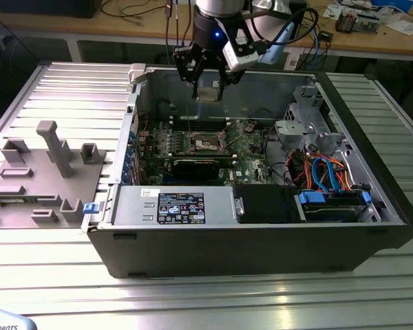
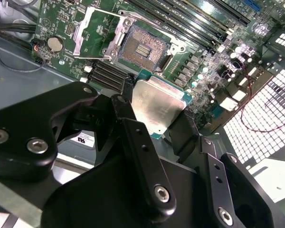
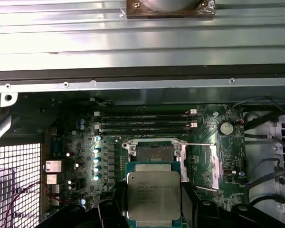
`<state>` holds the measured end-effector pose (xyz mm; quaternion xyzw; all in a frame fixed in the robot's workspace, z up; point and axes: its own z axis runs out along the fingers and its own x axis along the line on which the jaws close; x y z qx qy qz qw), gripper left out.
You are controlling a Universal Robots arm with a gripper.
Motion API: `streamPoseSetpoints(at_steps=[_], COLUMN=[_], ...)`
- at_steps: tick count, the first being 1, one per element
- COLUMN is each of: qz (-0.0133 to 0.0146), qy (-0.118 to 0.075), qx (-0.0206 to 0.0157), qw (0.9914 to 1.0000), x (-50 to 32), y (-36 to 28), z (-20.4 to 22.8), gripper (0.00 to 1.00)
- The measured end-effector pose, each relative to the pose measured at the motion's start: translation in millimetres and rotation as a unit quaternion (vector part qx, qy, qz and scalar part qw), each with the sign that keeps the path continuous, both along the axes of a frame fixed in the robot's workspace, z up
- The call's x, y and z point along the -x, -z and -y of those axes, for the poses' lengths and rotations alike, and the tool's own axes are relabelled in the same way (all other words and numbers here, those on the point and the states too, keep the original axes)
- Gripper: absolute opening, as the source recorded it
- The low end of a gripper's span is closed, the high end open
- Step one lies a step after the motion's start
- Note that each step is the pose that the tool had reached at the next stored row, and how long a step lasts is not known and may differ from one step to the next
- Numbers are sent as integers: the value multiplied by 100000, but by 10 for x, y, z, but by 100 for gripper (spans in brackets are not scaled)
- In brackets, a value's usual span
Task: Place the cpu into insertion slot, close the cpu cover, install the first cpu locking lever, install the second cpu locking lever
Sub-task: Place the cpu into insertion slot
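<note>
My gripper (image 1: 208, 84) hangs over the open computer case, shut on the cpu (image 1: 208, 93), a flat square chip with a silvery top. In both wrist views the cpu (image 2: 156, 107) (image 3: 153, 194) sits clamped by its edges between the black fingers (image 2: 133, 130). The insertion slot (image 2: 143, 46) (image 3: 154, 153) lies bare below on the green board, well beneath the chip, its brownish contact field exposed. The cpu cover (image 2: 83, 29) is flipped open beside the slot. A thin locking lever (image 3: 195, 144) stands released next to the slot.
Long black memory slots (image 3: 142, 124) run beside the socket. The case wall (image 1: 261, 237), a drive cage (image 1: 310, 113) and coloured cables (image 1: 327, 172) crowd the exterior view's right. A grey fixture (image 1: 51, 165) stands on the table at the exterior view's left.
</note>
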<state>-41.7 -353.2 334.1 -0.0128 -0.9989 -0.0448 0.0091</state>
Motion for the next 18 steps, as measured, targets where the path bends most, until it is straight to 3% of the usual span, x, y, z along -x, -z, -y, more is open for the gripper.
streamPoseSetpoints(at_steps=[18], qz=[2], qy=[-1], qx=[-1], qw=[100000], x=[0], y=[58], z=[3], gripper=[55])
